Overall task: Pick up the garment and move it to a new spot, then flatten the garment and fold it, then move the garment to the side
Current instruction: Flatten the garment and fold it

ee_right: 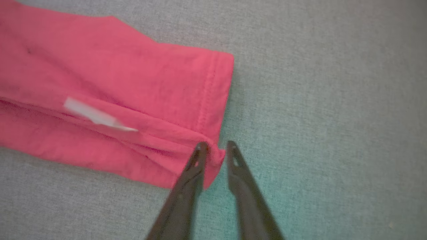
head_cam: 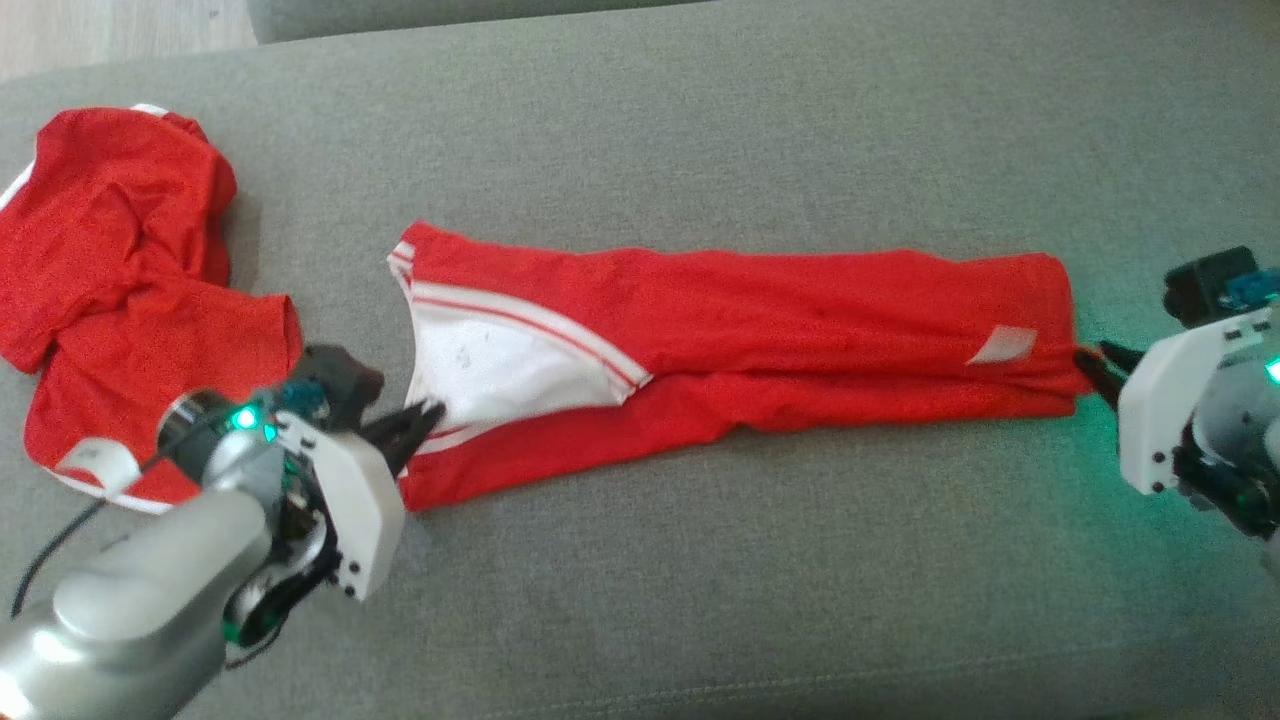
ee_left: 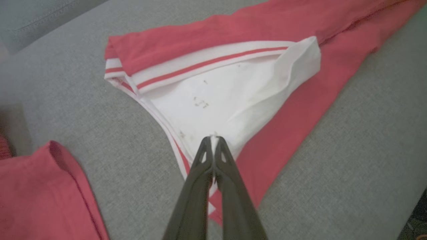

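Garment (head_cam: pixel 780 330): red, folded lengthwise into a long strip. It lies flat on the grey cushion (head_cam: pixel 700 600), just beside a crumpled spare red shirt (head_cam: pixel 120 260) and stretching away from it.
Left gripper (ee_left: pixel 211 136): jaws pressed together, pinching a small nip of the white neck panel (ee_left: pixel 217 100) at the strip's end nearest the spare red shirt.
Right gripper (ee_right: pixel 217 145): jaws narrowly apart around the hem corner (ee_right: pixel 213 155) at the end farthest from the spare red shirt, with no firm pinch to be seen.
Risk, loose far end: a pull from the near end would likely drag the hem free and open the fold.
Risk, thin pinch: the nip may catch one layer only, so lifting could peel the layers apart.
Risk, neighbour: the left arm sits close to the spare red shirt, and a sweep could snag it.
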